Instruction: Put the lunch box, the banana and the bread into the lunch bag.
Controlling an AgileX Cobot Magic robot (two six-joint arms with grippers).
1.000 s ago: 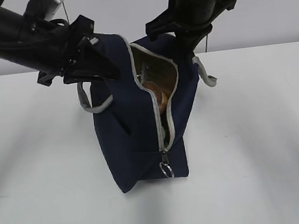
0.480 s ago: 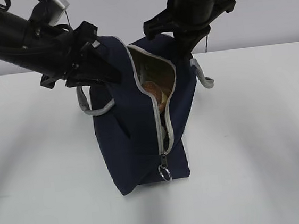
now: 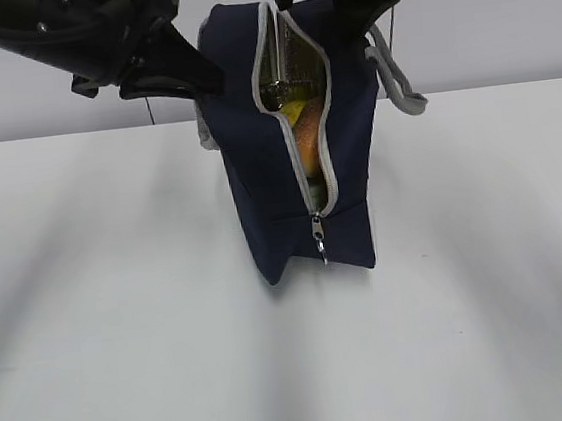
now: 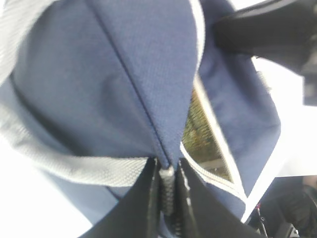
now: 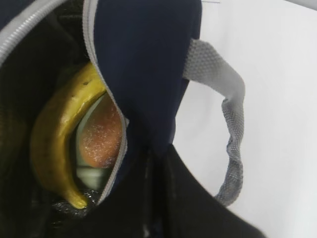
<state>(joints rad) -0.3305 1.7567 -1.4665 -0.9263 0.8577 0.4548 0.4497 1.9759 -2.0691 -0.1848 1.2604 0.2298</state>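
Both grippers (image 4: 166, 198) (image 5: 156, 198) pinch the lunch bag (image 3: 267, 172) rim.

This looks like a lab or robot test bench rather than a home: a bare white table (image 3: 127, 367) against a plain pale wall (image 3: 502, 16), with black robot arms (image 3: 51, 33) and their cables reaching in from above.

Navy lunch bag (image 3: 268, 182), grey zipper edging, grey handles; yellow banana (image 5: 57, 134); golden-brown bread (image 5: 101, 136); white table (image 3: 94, 341).
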